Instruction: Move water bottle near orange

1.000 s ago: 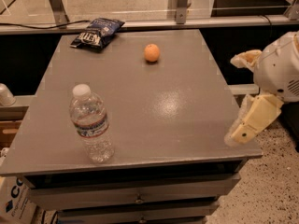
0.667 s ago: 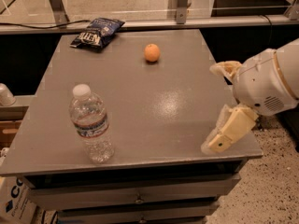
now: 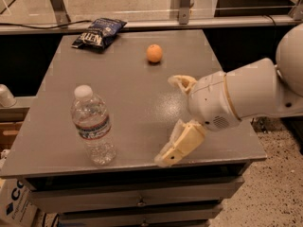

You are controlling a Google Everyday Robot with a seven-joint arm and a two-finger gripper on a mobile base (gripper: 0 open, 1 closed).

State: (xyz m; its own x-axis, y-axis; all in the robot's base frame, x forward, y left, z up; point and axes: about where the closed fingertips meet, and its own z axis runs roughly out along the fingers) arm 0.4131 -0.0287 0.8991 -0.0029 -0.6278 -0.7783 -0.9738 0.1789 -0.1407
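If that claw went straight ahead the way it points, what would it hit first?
The gripper, open over the table, points left in the picture. Straight on, it would probably meet the water bottle first; nothing stands between them. Depth is unclear, so it might pass just beside it.

Dark blue chip bag (image 3: 98, 33), far-left corner of grey table (image 3: 61, 126)

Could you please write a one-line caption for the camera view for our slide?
Open gripper over the table's right side; water bottle upright front left, orange near the back edge.
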